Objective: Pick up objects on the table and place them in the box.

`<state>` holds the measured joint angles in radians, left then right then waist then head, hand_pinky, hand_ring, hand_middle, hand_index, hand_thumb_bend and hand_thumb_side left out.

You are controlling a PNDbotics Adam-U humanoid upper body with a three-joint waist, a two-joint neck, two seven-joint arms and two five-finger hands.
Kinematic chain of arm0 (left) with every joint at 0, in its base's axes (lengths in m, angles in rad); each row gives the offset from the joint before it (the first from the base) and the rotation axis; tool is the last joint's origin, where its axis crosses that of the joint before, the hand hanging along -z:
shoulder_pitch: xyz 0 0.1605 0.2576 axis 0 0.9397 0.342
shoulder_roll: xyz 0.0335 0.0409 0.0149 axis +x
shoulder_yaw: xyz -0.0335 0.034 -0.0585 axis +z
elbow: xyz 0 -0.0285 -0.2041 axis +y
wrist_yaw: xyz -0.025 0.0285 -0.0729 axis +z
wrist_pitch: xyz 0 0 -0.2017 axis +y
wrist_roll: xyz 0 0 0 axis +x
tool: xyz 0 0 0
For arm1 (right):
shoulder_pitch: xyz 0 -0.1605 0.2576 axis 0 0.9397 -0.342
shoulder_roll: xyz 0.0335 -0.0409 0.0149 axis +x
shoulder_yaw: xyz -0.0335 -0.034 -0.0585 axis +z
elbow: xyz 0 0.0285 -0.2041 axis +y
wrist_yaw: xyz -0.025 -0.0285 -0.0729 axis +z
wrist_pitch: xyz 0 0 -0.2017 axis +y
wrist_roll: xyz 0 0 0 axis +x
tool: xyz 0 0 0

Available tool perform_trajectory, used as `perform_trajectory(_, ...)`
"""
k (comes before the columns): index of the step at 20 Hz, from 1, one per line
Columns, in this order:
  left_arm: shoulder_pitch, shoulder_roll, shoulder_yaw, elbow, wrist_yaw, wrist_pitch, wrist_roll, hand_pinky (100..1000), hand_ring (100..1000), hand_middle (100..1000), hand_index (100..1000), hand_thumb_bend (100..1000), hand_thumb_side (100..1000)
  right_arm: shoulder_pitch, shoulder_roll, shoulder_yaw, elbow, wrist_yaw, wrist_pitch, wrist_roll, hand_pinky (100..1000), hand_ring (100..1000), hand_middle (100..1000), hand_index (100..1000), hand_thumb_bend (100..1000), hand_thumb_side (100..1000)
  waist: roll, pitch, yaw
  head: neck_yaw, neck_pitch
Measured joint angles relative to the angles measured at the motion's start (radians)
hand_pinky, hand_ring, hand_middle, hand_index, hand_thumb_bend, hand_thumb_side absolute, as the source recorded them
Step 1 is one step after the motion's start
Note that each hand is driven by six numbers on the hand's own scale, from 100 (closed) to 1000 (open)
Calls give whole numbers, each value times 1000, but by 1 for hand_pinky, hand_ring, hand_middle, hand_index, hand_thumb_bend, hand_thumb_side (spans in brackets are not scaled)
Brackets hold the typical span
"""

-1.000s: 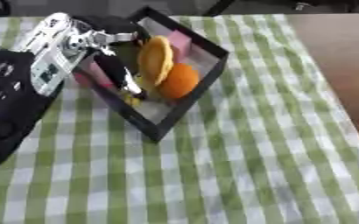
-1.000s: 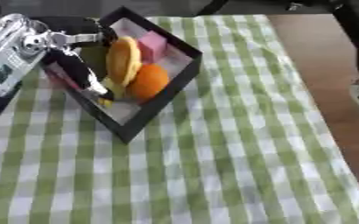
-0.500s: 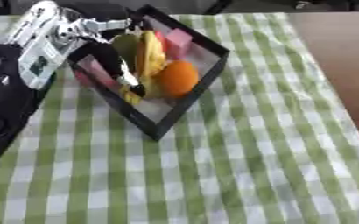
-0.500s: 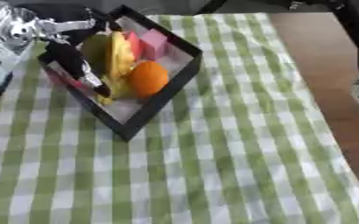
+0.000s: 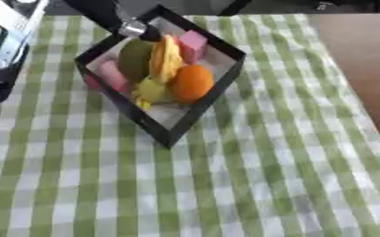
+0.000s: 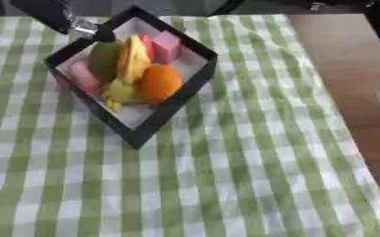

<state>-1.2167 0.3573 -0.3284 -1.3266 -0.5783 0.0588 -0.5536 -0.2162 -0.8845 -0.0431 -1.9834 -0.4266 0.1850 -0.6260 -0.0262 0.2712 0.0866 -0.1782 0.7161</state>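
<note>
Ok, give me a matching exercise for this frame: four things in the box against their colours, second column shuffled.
Things:
1. ball
2. block
3. oval fruit
4. box wall

Colours:
a. black
b. green
c. orange
d. pink

Pairs: 1-c, 2-d, 3-b, 4-a

- A green-and-white checked cloth (image 5: 250, 176) covers most of the bench, lying flat with only faint creases.
- The bare brown surface of the bench (image 6: 343, 69) shows along the right side, where the cloth ends.
- Beyond the far edge of the cloth lies a dark background strip (image 5: 193, 5), too blurred to make out more than black slanting shapes.
</note>
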Motion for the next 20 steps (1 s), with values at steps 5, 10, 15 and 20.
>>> perform_trajectory(5, 37, 41, 43, -79, 58, 46, 118, 785, 820, 774, 866, 577, 573, 7, 0, -1, 0, -1, -3, -2, 814, 773, 764, 811, 100, 559, 0, -8, 8, -5, 3)
perform_trajectory(10, 139, 114, 115, -206, 188, 116, 367, 774, 832, 799, 853, 526, 599, 16, 0, -10, 0, 3, -14, -4, 814, 778, 774, 817, 100, 554, 0, -21, 26, -6, 10)
perform_trajectory(15, 298, 187, 197, -311, 376, 162, 672, 760, 853, 842, 859, 492, 613, 15, 7, -13, 0, 17, -26, -4, 815, 783, 784, 821, 100, 555, 0, -36, 46, -4, 14)
perform_trajectory(20, 454, 207, 254, -352, 530, 160, 889, 755, 851, 848, 870, 474, 650, 11, 36, -11, 0, 45, -36, 1, 822, 795, 798, 829, 100, 533, 0, -45, 57, -1, 19)
